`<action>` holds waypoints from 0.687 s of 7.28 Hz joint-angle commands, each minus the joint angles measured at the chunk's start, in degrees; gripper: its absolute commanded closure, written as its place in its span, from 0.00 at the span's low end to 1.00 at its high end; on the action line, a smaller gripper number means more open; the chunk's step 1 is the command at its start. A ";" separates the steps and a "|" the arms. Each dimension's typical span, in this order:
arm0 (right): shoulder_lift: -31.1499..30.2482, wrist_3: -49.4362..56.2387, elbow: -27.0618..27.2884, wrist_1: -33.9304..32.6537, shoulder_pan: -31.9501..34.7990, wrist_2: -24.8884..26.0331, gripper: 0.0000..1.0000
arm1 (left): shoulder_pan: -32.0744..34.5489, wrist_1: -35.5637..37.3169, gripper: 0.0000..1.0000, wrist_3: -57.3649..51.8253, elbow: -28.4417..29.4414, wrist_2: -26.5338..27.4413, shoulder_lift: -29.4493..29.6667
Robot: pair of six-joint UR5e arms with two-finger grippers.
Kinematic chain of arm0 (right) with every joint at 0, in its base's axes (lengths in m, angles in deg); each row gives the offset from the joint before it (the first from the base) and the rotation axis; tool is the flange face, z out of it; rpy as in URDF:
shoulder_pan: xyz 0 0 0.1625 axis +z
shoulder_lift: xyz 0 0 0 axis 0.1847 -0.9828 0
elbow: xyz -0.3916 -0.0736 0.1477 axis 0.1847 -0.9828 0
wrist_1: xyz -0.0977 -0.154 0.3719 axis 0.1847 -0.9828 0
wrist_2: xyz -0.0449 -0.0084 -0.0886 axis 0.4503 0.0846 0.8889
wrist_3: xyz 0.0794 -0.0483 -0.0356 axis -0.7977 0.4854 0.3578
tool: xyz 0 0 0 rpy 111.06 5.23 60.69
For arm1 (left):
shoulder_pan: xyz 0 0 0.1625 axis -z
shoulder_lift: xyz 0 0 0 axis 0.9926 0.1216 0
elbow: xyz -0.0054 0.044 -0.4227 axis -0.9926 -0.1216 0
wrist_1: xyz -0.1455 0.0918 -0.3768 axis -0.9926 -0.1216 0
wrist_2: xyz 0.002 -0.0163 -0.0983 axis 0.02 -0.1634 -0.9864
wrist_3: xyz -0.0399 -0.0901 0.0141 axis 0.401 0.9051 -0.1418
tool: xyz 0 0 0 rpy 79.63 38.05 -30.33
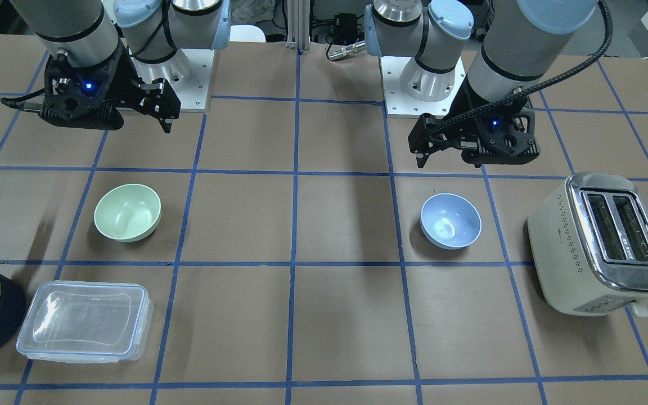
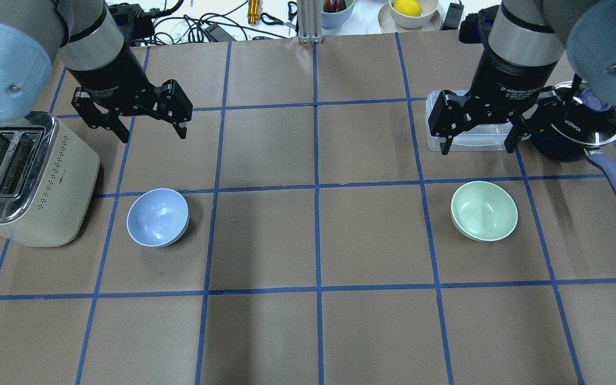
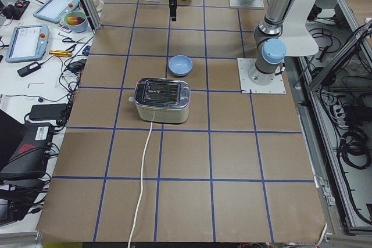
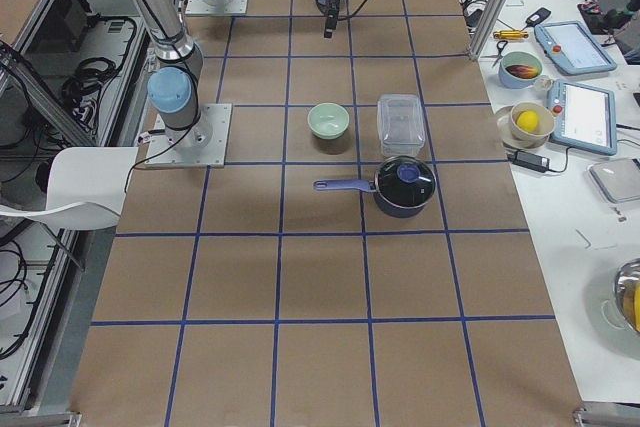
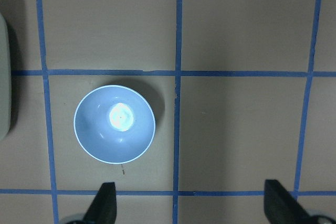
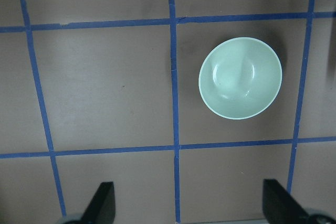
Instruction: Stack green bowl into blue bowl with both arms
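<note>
Bowls: the green bowl (image 2: 484, 210) stands upright on the table (image 2: 313, 240), mouth up, on the robot's right side. It is round, so no long axis applies. Its interior is empty. The blue bowl (image 2: 158, 217) stands upright in the same way on the robot's left side, also empty. The two bowls are well apart, with bare grid squares between them.

Grippers: the left gripper (image 2: 153, 133) hangs above the table with its fingers spread wide and nothing between them. The right gripper (image 2: 478, 148) is likewise spread wide and holds nothing. Neither touches a bowl. In each wrist view the bowl lies ahead of the fingertips and off centre.

Other containers: a clear lidded box (image 1: 85, 320) lies flat near the green bowl and looks empty. Just beside it is a dark blue saucepan (image 4: 405, 185) with its lid on, contents not visible, handle pointing toward the robot's side. A toaster (image 2: 24, 182) stands beside the blue bowl, slots up.
</note>
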 commanded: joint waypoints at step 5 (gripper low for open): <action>0.04 0.07 0.02 0.15 0.01 0.00 0.00 | 0.37 -2.51 0.00 0.15 -1.06 -0.38 -0.30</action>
